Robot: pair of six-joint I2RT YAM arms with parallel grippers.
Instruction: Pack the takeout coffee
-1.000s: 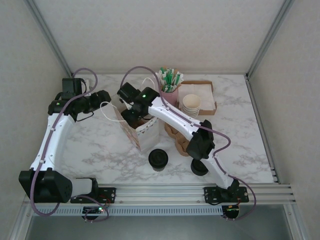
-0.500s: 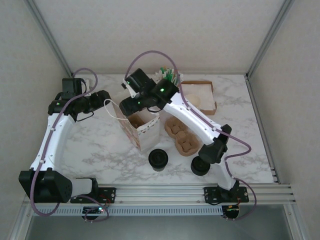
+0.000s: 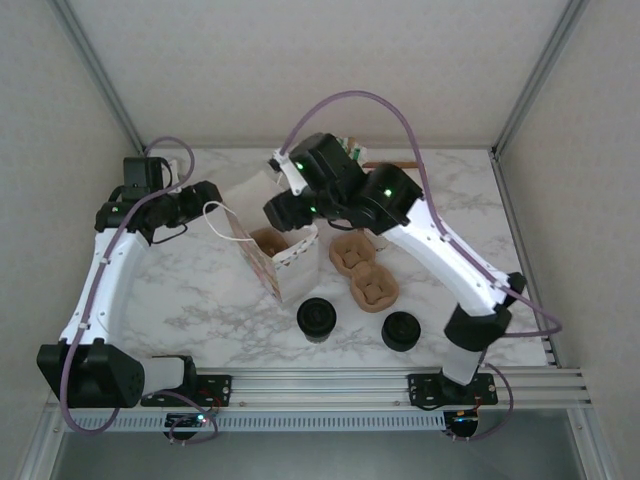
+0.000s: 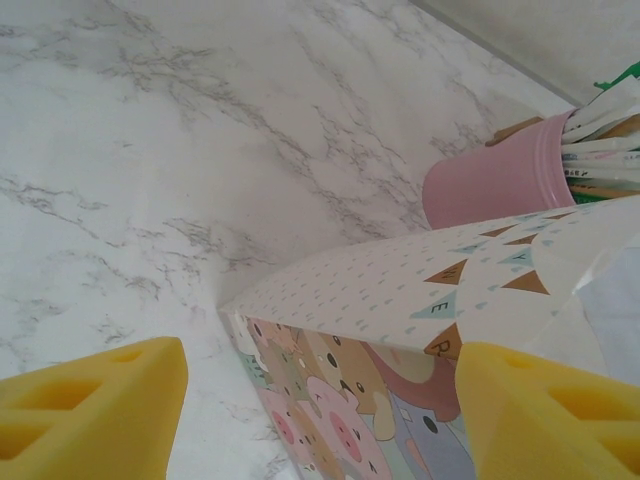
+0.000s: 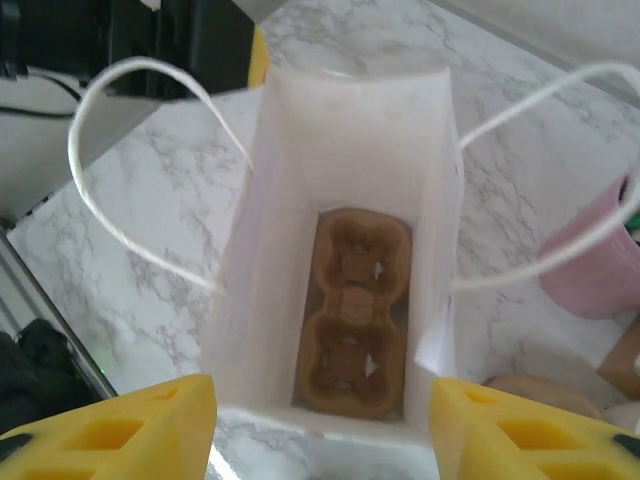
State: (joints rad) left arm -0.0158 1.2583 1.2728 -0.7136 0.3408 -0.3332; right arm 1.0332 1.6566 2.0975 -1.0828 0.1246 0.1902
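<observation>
Two takeout coffees, cream cups with black lids, stand near the front edge: one (image 3: 317,319) just in front of the white paper bag (image 3: 292,270), the other (image 3: 400,331) to its right. The bag stands open, with a brown two-cup carrier (image 5: 352,310) lying on its bottom. My right gripper (image 3: 283,212) hovers above the bag's mouth, and its yellow fingers (image 5: 120,435) stand open and empty. My left gripper (image 3: 205,195) is at the bag's left side, open, facing the printed wall of the bag (image 4: 400,290).
More brown cup carriers (image 3: 365,272) lie on the marble right of the bag. A pink cup (image 4: 490,185) of green-and-white packets stands behind the bag. The bag's string handles (image 5: 110,190) hang out to both sides.
My right arm has lifted up and back out of the bag, with its elbow swinging right, and its jaws have narrowed a little. The left arm and both coffees have stayed put.
</observation>
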